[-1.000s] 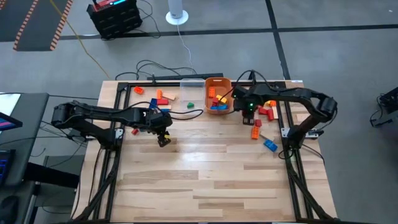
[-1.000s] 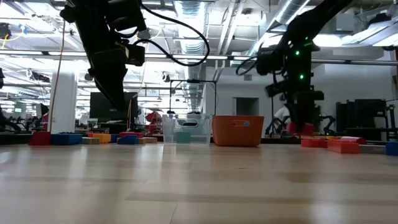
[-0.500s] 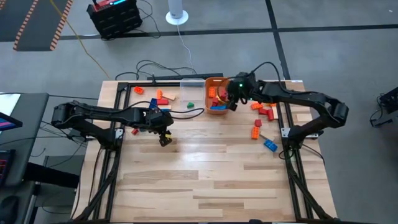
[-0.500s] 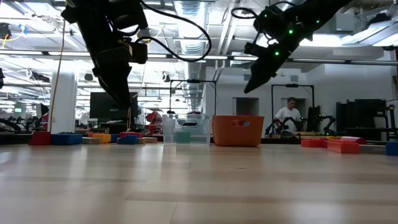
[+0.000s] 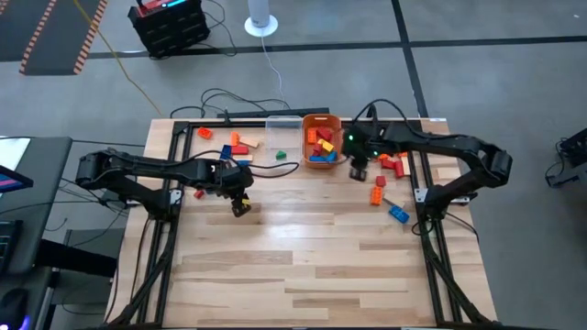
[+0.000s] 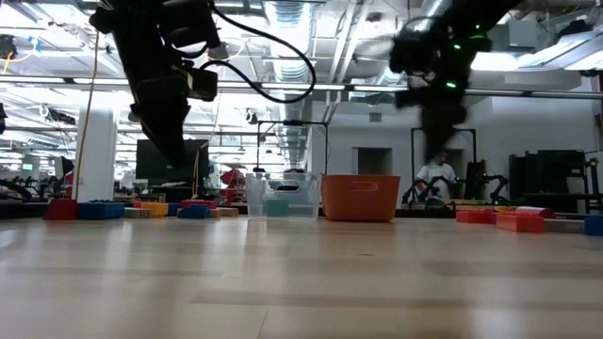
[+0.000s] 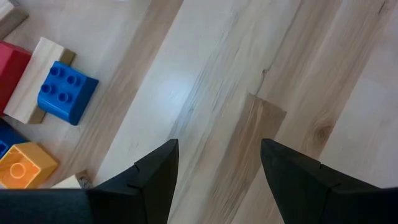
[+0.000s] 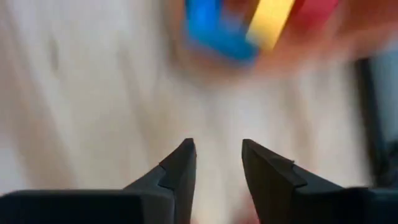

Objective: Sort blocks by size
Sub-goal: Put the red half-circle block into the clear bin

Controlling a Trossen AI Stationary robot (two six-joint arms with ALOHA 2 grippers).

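The blocks lie in three places. Some sit at the far left [image 5: 237, 144], among them a blue one on a plain wood bar [image 7: 59, 99]. Some lie at the right [image 5: 393, 166]. Several fill the orange tub [image 5: 322, 119]. My left gripper [image 5: 241, 207] hangs open over bare wood near the left group, nothing between its fingers [image 7: 217, 162]. My right gripper [image 5: 358, 170] is raised just right of the orange tub's near corner. It stands open and empty [image 8: 217, 162], with blurred blue, yellow and red blocks ahead of it.
A clear plastic tub [image 5: 283, 124] with a green piece inside stands left of the orange tub, both at the far edge. Cables trail behind them. A black frame rail [image 5: 425, 174] runs down the table's right side. Bare wood lies across the middle and near half [image 5: 303, 257].
My right gripper has risen from table height beside the right-hand blocks. It swung, tilted, over the orange tub's right rim, then came back toward the table's right edge and near side. It now hangs upright and raised.
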